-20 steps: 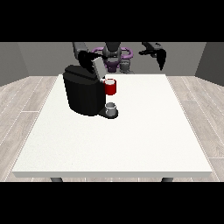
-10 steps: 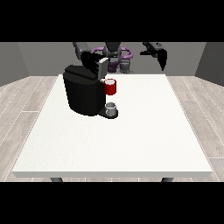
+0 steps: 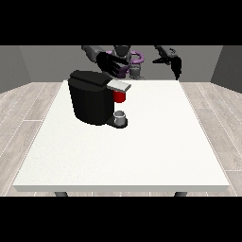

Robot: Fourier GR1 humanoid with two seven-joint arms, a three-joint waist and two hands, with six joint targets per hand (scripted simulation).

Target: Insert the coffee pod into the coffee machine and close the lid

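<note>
White surface [image 3: 142, 156] set on grey plank floor [image 3: 23, 108], grey walls [image 3: 42, 61] behind; coffee machine [image 3: 92, 97] placed at back left; fingers of the hand at the view's left are spread

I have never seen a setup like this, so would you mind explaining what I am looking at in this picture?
This is one view, from a camera across the large white table, facing a humanoid robot that stands small behind the far edge. It has two arms, each ending in a black hand. Because it faces us, its sides are mirrored.

On the table stands a black coffee machine with a grey lid lying flat on top. Under the lid sits a red thing at the machine, and on the machine's base rests a small grey cup-shaped thing; I cannot tell whether it is the pod.

The hand at the view's left hovers with spread fingers just behind the lid. The hand at the view's right hangs in the air, away from everything. Neither holds anything.
</note>
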